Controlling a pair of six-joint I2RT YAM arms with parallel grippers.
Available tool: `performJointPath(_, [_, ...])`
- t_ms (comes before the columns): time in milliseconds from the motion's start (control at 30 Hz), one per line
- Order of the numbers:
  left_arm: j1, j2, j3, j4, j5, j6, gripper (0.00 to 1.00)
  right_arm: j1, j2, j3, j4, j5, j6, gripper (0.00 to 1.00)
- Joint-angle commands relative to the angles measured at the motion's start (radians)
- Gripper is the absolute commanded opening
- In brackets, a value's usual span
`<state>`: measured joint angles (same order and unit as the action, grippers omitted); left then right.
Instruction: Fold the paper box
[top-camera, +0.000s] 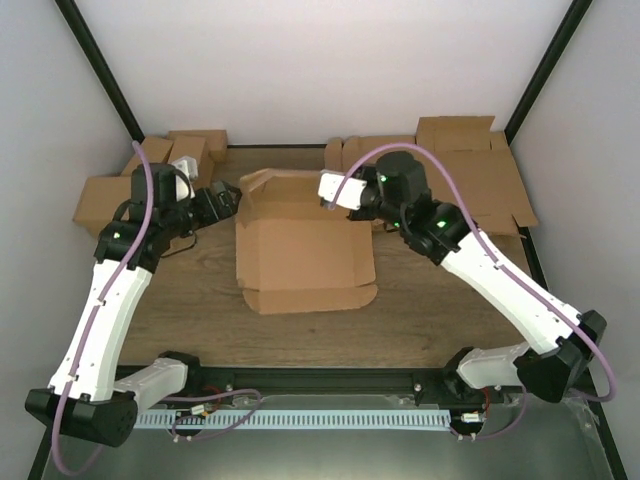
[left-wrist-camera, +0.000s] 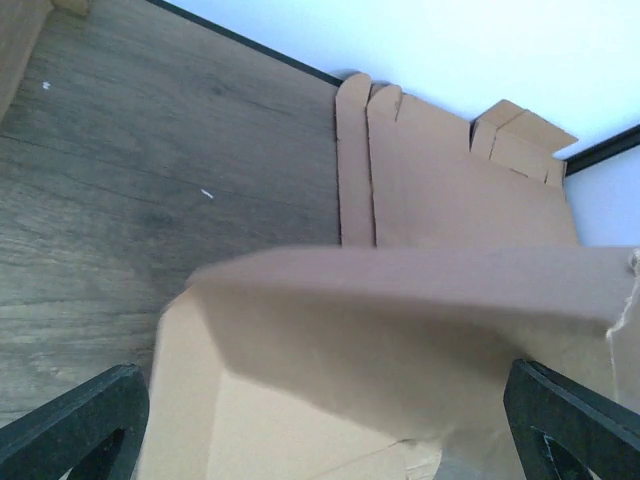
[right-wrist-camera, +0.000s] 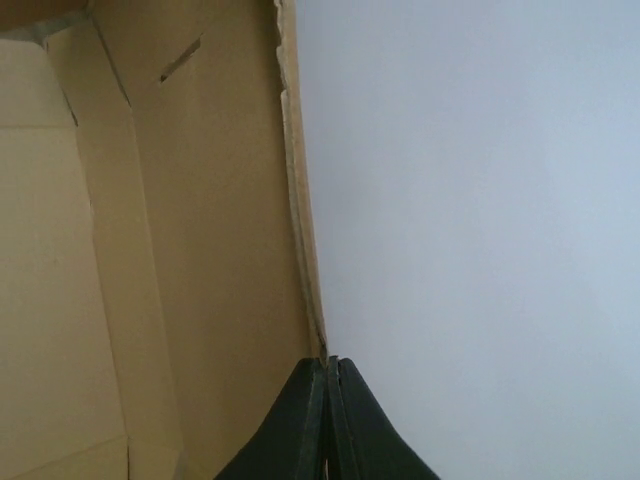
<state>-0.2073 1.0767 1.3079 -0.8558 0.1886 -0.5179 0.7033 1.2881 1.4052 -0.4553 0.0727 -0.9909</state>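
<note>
The paper box (top-camera: 305, 255) is lying mid-surface (top-camera: 200, 300), opened out, its far panels rising off the wood. The right end effector (right-wrist-camera: 327, 368) is pinching a raised panel's edge, fingers pressed together, while the left end effector (left-wrist-camera: 320, 400) is hanging wide open around the far-left flap. Behind, a pile of flat cardboard sheets (top-camera: 470, 165) is sitting back right, and a cluster of cartons (top-camera: 160, 165) back left.

Lab test cell; white enclosure walls (top-camera: 330, 70); black frame posts (top-camera: 100, 70); wooden tabletop (top-camera: 200, 290)
</note>
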Motion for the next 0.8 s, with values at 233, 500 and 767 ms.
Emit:
performJointPath(233, [0.080,0.055,0.086,-0.020,0.043,-0.024,1.00,0.193,0.135,-0.046,0.228,-0.073,-0.108,0.01])
performJointPath(500, [0.105,0.053,0.093,0.067,0.284,0.091,1.00,0.212,0.159,-0.084,0.293,-0.134,-0.061,0.01])
performJointPath(767, [0.105,0.120,0.109,0.044,0.317,0.155,1.00,0.212,0.156,-0.131,0.311,-0.096,0.017,0.01])
